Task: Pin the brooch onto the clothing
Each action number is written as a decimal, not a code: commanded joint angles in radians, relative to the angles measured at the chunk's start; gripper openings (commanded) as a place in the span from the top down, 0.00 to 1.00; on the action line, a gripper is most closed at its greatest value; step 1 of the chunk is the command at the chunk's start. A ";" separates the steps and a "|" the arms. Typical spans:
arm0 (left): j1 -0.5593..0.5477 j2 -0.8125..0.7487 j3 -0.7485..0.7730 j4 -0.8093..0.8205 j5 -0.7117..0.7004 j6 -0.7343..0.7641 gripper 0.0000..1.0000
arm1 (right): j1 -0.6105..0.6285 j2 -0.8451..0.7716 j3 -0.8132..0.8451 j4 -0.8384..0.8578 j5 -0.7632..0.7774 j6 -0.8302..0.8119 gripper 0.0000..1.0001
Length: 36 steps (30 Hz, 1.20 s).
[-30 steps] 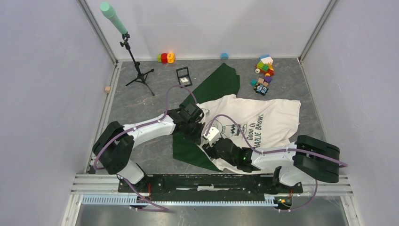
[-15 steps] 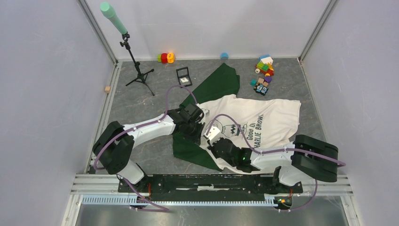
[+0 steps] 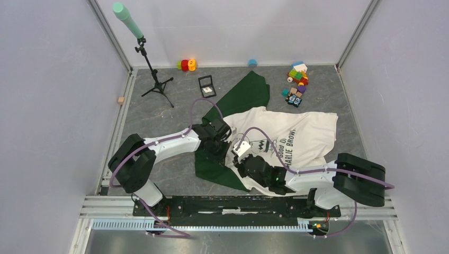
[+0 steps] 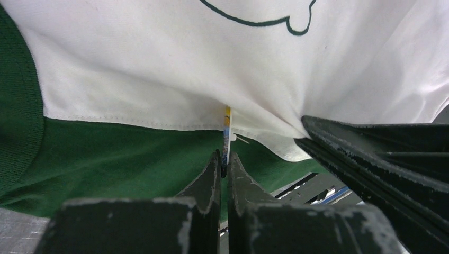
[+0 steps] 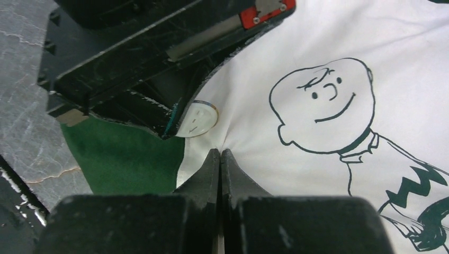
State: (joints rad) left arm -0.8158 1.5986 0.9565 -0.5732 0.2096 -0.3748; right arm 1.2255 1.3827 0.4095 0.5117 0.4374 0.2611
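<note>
**A:** Where do we have the brooch right now?

**B:** In our left gripper (image 4: 224, 159). Its fingers are shut on the brooch (image 4: 227, 132) and hold it edge-on by its lower rim. The upper rim touches the stitched edge where the white cloth meets the green sleeve (image 4: 132, 153). The right wrist view shows a small round disc with a gold rim, just beside the pucker in the cloth.

**A:** And our right side?

**B:** The right gripper (image 5: 219, 156) has its fingers closed on a pinch of the T-shirt (image 3: 307, 132), with creases running out from the tips. The shirt lies across the middle of the table (image 3: 159, 116) and spreads toward the right edge. Our pinch is at the end of the shirt facing the left edge.

**A:** How do we expect the two to handle?

**B:** The brooch looks thin, stiff, light and smooth. Held only by the rim, we think it could twist or slip if we push hard. The shirt is soft and limp, so it will likely give way rather than resist.

**A:** So where should we hold?

**B:** We would grip the disc low on its rim and keep the cloth taut right next to it. We cannot see the pin or clasp, so we cannot tell whether it has caught the cloth.
</note>
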 commanded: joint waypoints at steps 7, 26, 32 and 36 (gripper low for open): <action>-0.008 0.022 0.044 -0.011 -0.008 -0.003 0.98 | 0.044 -0.014 0.012 0.113 -0.067 -0.060 1.00; -0.006 0.017 0.039 0.010 0.026 -0.012 0.98 | 0.075 0.097 0.055 0.133 -0.130 -0.041 1.00; 0.009 -0.021 0.020 0.049 0.053 -0.030 0.98 | 0.075 0.134 0.052 0.155 -0.145 -0.020 1.00; 0.019 -0.056 0.005 0.071 0.054 -0.039 0.98 | 0.075 0.145 0.050 0.166 -0.149 -0.007 1.00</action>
State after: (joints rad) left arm -0.8093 1.6108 0.9653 -0.5671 0.2367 -0.3756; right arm 1.2888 1.5166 0.4282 0.6048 0.3286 0.2234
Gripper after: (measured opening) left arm 0.046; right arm 0.010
